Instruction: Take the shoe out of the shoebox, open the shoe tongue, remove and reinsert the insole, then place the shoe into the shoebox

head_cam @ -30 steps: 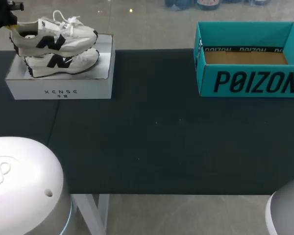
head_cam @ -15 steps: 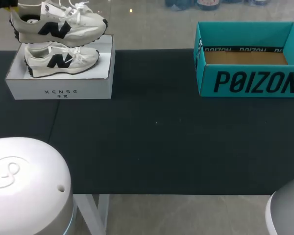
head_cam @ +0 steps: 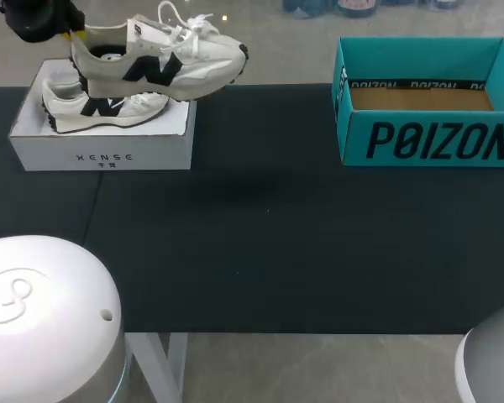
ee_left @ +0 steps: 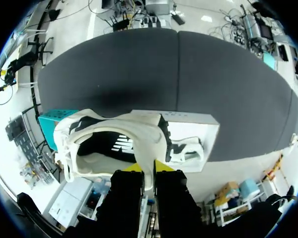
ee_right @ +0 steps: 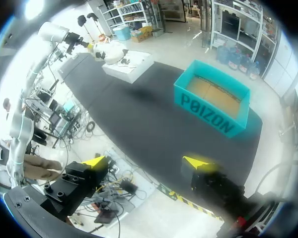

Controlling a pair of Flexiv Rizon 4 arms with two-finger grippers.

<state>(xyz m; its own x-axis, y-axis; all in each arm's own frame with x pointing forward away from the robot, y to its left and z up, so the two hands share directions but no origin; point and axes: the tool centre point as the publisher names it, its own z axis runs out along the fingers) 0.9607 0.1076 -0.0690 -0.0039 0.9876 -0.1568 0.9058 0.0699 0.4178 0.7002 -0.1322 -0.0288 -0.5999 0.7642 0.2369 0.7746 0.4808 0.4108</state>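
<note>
White leather-and-mesh sneaker with a black side logo (head_cam: pixel 160 63) (ee_left: pixel 109 144) is off the box, in the air at upper left of the head view. Toe points toward frame centre, sole down and roughly level, laces loose and sticking up.

Left fingers (head_cam: pixel 76 35) (ee_left: pixel 165 166) are clamped on its heel collar. Left wrist view: the two yellow tips sit nearly together with the heel wall pinched between them, one tip on the inner side and one on the outer. The mouth of the sneaker gapes ahead of the fingers, and the black insole shows inside.

Under and slightly behind it, a second matching white sneaker (head_cam: pixel 109 105) (ee_left: pixel 186 148) lies on its side in the flat white cardboard shoebox (head_cam: pixel 101 155) (ee_left: pixel 188 119) at the counter's upper-left corner. The held sneaker partly overlaps it in the head view; I can't tell if they touch.

Right fingers (ee_right: pixel 95 161) are spread wide with nothing between them, well apart from both boxes.

Teal open-top cardboard shoebox (head_cam: pixel 428 138) (ee_right: pixel 213 106) sits at upper right of the head view, with its brown floor visible.

Black cloth-covered counter (head_cam: pixel 277 243) carries both boxes.
</note>
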